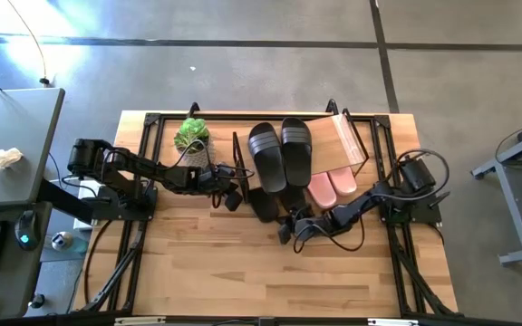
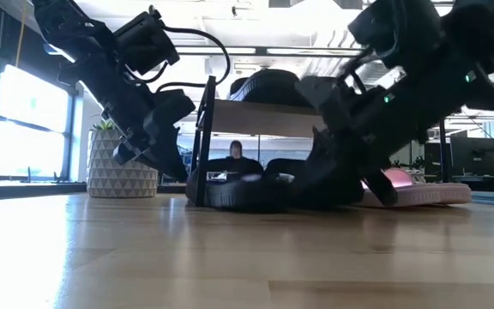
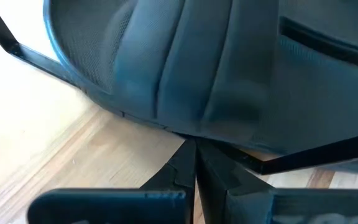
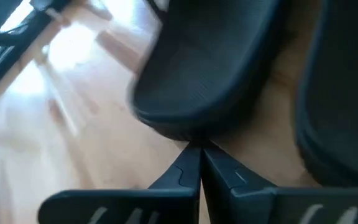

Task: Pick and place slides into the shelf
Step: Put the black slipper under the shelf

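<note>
Two black slides [image 1: 280, 149] lie side by side on the shelf's wood board [image 1: 344, 138]. Two pink slides [image 1: 330, 186] rest sole-down on the table below it, at the right. Another black slide [image 1: 263, 201] lies on the table at the shelf's front left, its near end sticking out; it also shows in the low view [image 2: 245, 192]. My left gripper [image 1: 235, 196] is shut at this slide's left side. My right gripper [image 1: 289, 228] is shut at its near end. My left gripper's shut fingertips [image 3: 194, 149] meet the lower side edge [image 3: 166, 123] of the black slide on the table, slanting down from the table's left. Whether they touch it or only stand beside it, I cannot tell. My right gripper's shut fingertips [image 4: 198, 152] meet the rounded near end [image 4: 179, 127] of the same slide's sole, slanting down from the near right. The slide lies flat on the table.
A potted green plant [image 1: 191, 139] stands at the far left of the table, beside the shelf's thin black frame [image 1: 236, 154]. The near half of the wooden table [image 1: 261, 281] holds nothing. A person shows in the room behind, in the low view [image 2: 235, 156].
</note>
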Controlling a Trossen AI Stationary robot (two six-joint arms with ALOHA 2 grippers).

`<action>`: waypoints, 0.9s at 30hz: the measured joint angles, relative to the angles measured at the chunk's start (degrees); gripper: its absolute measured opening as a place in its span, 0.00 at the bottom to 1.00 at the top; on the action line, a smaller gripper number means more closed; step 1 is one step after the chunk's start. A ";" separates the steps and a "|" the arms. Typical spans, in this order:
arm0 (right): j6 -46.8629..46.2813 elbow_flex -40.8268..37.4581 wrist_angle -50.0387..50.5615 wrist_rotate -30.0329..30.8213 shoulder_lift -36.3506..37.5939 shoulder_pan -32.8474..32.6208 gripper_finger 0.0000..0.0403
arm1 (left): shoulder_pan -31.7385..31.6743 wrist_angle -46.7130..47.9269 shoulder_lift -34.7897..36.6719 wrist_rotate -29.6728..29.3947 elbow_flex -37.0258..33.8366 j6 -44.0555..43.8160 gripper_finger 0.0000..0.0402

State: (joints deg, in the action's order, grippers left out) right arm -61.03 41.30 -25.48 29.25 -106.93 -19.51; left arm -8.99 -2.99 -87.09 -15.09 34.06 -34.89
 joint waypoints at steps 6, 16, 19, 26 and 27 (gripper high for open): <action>-1.85 0.00 -3.90 2.60 -2.21 -0.57 0.00 | 0.00 0.03 0.00 0.25 0.00 -0.03 0.00; -4.00 0.00 -3.81 6.13 -2.27 -0.33 0.00 | 0.00 0.05 0.00 0.37 -0.01 -0.04 0.00; -5.47 0.00 -2.90 7.35 -2.27 -0.35 0.00 | 0.00 0.10 0.00 0.42 0.00 -0.02 0.00; -7.11 0.11 -1.15 7.85 -2.23 -0.35 0.00 | 0.00 0.18 0.00 2.48 0.01 -0.04 0.00; -7.53 0.11 -0.87 7.89 -2.21 -0.35 0.00 | 0.00 0.18 0.00 2.99 0.00 -0.07 0.00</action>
State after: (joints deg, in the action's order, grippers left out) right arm -68.55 41.41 -26.35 37.15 -109.14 -19.86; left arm -8.99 -2.81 -87.09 -12.10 34.05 -34.96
